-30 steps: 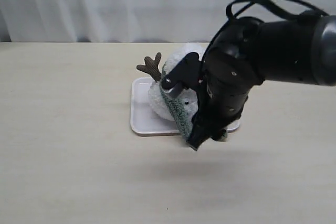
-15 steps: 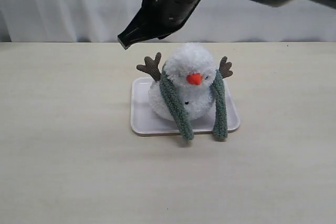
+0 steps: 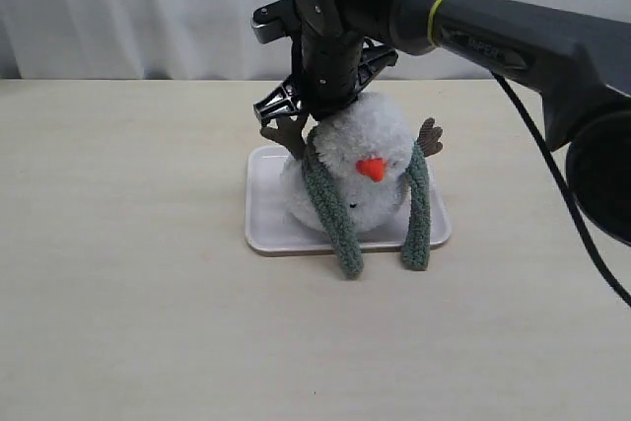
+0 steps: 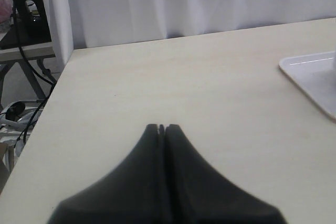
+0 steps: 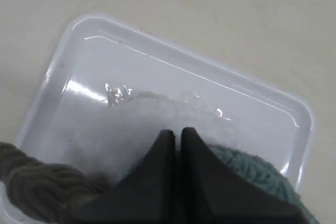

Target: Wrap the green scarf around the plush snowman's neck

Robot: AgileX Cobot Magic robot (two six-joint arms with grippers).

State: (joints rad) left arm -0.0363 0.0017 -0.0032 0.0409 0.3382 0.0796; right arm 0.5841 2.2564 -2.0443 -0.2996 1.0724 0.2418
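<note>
At the centre of the table (image 3: 128,293), the plush snowman (image 3: 360,150) stands upright on the white tray (image 3: 264,229), facing 6 o'clock in the exterior view. The green scarf (image 3: 330,209) passes behind the neck, and both ends hang down the front toward 6 o'clock, uncrossed, with their tips reaching the tray's near rim.

The right gripper (image 5: 174,134) sits at about 11 o'clock of the head, close above one twig arm (image 3: 286,133). Its jaws are pressed together and no fabric shows between them. In the wrist view the tips sit at the white fluff, with the scarf just beside them.

The left gripper (image 4: 161,128) is likewise closed and empty, raised over bare table, well apart from the toy.

Judgement: the right arm is the nearer. The scarf's long axis runs from 12 to 6 o'clock on each side, so the free ends lie across the snowman from this gripper, on the 6 o'clock side.
</note>
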